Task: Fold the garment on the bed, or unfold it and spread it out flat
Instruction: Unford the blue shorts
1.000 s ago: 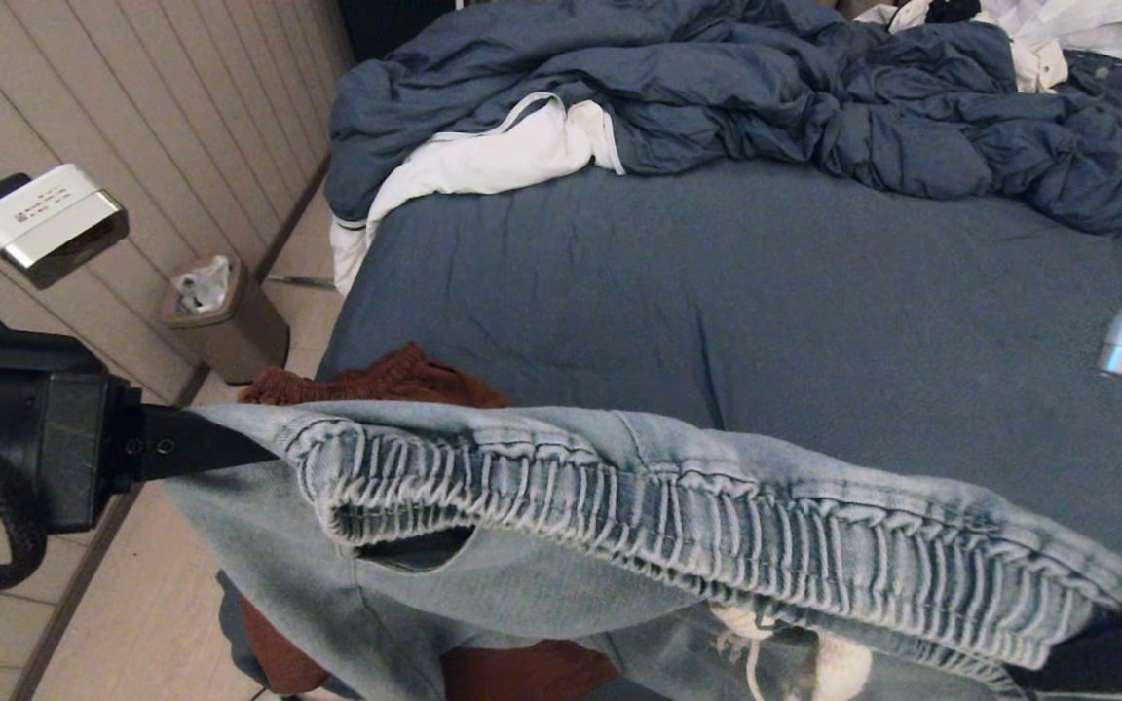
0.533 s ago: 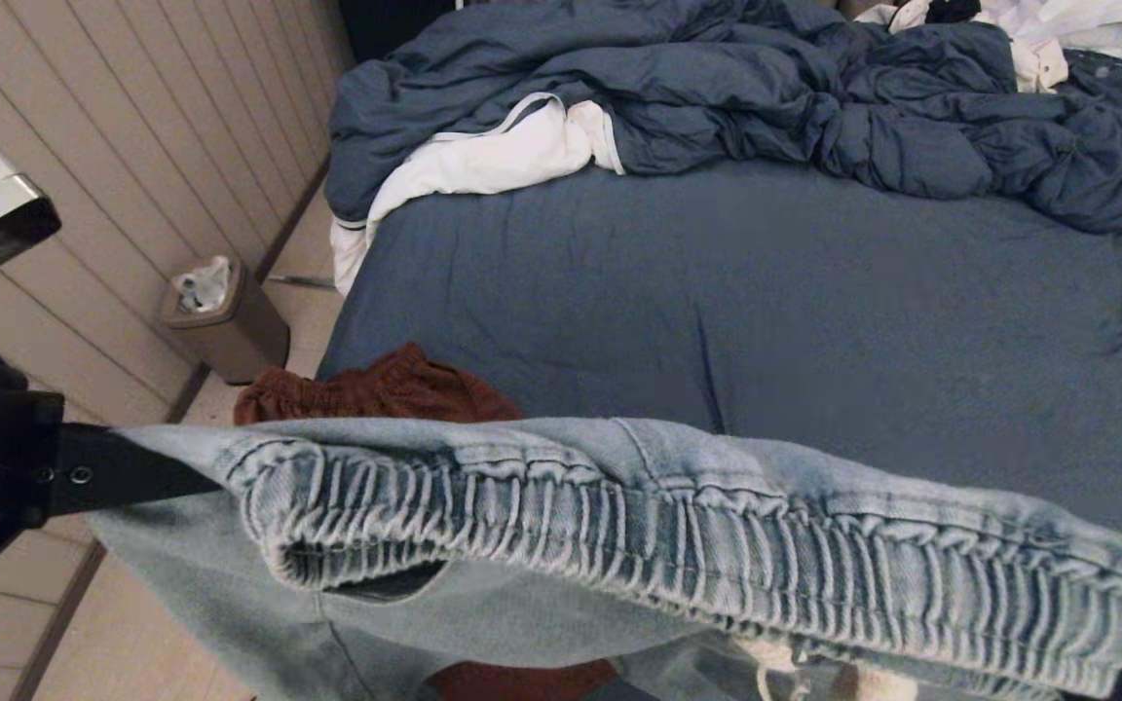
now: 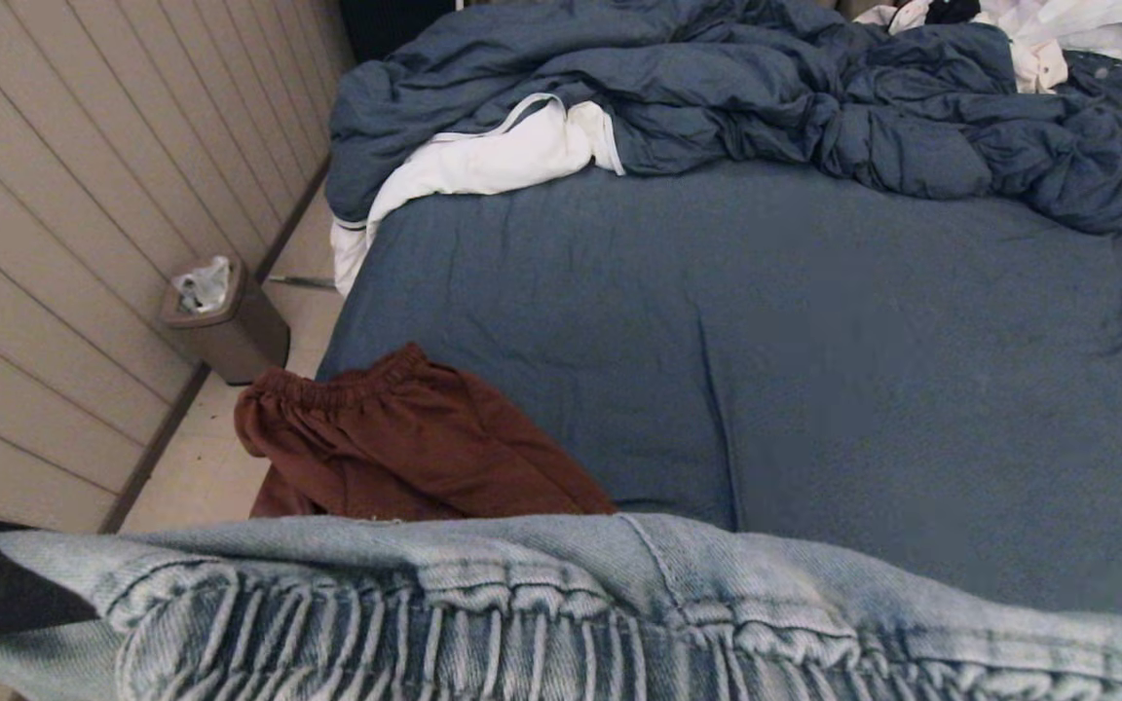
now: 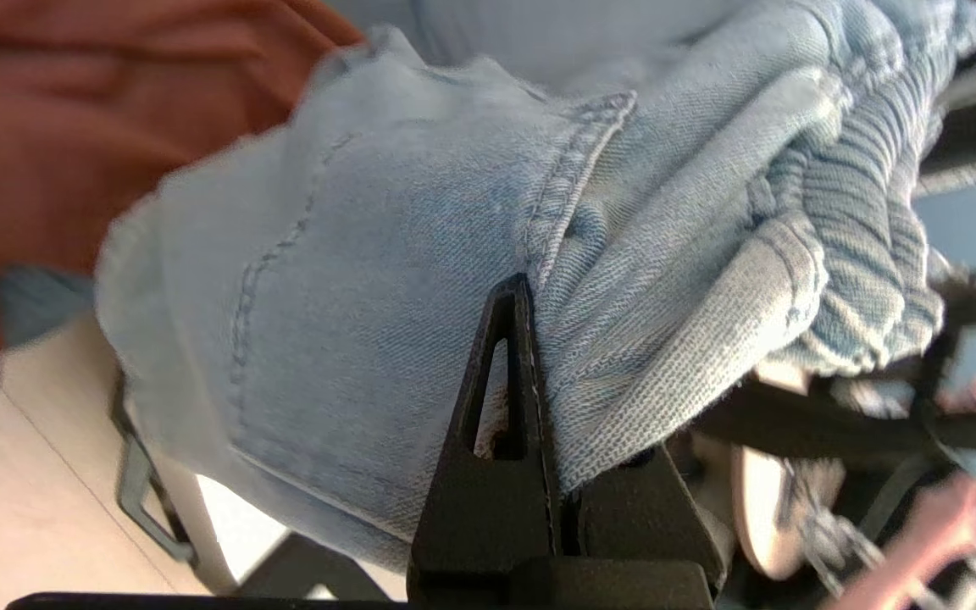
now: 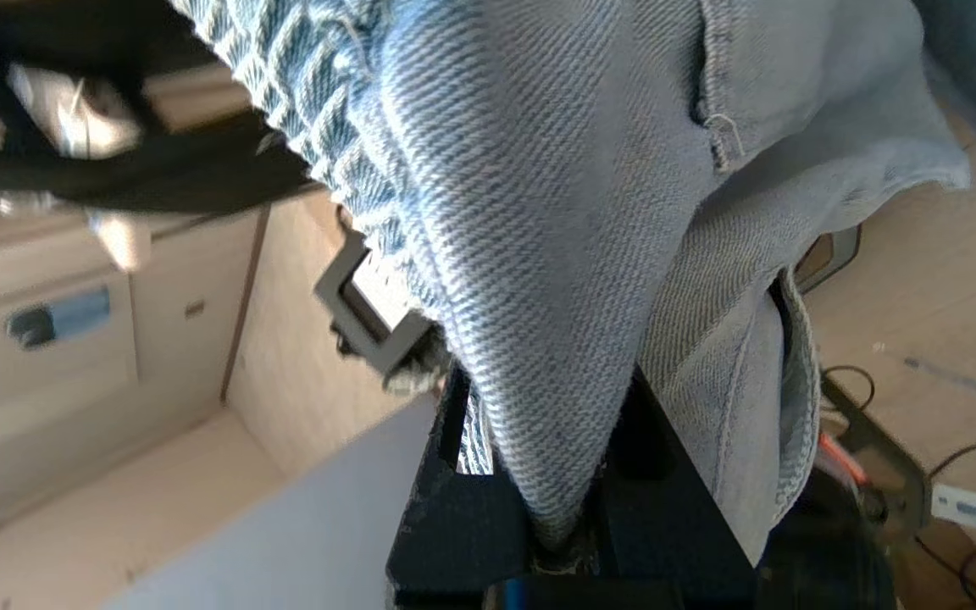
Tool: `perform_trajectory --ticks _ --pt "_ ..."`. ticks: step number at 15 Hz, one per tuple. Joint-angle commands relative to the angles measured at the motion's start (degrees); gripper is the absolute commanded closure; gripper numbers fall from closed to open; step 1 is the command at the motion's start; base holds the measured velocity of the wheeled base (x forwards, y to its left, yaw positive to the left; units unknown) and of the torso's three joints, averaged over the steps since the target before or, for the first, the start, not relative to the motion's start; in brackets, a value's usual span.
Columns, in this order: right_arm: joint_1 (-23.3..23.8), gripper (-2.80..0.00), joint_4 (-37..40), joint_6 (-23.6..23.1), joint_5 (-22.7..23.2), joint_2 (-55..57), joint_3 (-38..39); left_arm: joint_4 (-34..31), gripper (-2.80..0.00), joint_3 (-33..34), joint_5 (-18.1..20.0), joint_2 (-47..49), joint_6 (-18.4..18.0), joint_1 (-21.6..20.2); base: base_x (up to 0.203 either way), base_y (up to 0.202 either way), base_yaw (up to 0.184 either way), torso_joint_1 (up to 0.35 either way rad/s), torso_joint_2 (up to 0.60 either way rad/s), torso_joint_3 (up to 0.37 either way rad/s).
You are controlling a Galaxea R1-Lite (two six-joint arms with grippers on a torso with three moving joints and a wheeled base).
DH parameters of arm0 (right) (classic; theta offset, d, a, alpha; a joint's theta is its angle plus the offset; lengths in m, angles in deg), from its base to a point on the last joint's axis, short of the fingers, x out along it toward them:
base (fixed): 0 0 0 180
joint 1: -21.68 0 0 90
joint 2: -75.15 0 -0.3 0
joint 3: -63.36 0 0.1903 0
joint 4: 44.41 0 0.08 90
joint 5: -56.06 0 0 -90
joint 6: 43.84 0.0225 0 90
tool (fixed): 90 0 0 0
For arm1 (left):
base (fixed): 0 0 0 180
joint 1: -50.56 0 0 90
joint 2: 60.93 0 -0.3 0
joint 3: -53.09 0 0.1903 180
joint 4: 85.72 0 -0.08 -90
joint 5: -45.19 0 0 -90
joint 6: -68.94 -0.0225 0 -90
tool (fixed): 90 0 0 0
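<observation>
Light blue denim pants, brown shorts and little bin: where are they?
Light blue denim pants [image 3: 561, 594]: head view, elastic waistband.
Rust-brown fabric shorts [image 3: 405, 448]: head view, middle.
Small tan waste bin [image 3: 230, 326]: head view, side wall.

Faded ribbed denim garment [image 3: 561, 604]; matt cotton bed [image 3: 814, 370] sheet.

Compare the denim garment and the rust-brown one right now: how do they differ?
The denim garment is pale washed blue, held up by the left gripper and right gripper; the rust-brown garment is plain, lying crumpled and untouched on the bed. Both have gathered elastic waistbands.
</observation>
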Motion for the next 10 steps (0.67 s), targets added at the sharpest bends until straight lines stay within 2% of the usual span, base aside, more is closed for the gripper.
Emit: perform_trajectory --ticks 1,6,10 --pt "-1.3 0.00 2.1 0.1 0.3 0.3 -1.7 -2.7 0.00 -2.0 0.5 -0.1 0.2 1.6 0.000 0.000 0.000 0.000 0.00 0.000" --pt "-1.3 0.00 7.3 0.8 4.6 1.2 -7.5 -19.7 0.00 -13.4 3.2 2.7 0.4 7.2 0.000 0.000 0.000 0.000 0.00 0.000" --pt "-0.5 0.00 7.0 1.1 5.1 9.2 -8.0 -21.4 0.00 -13.8 3.6 8.1 1.0 7.6 0.000 0.000 0.000 0.000 0.00 0.000"
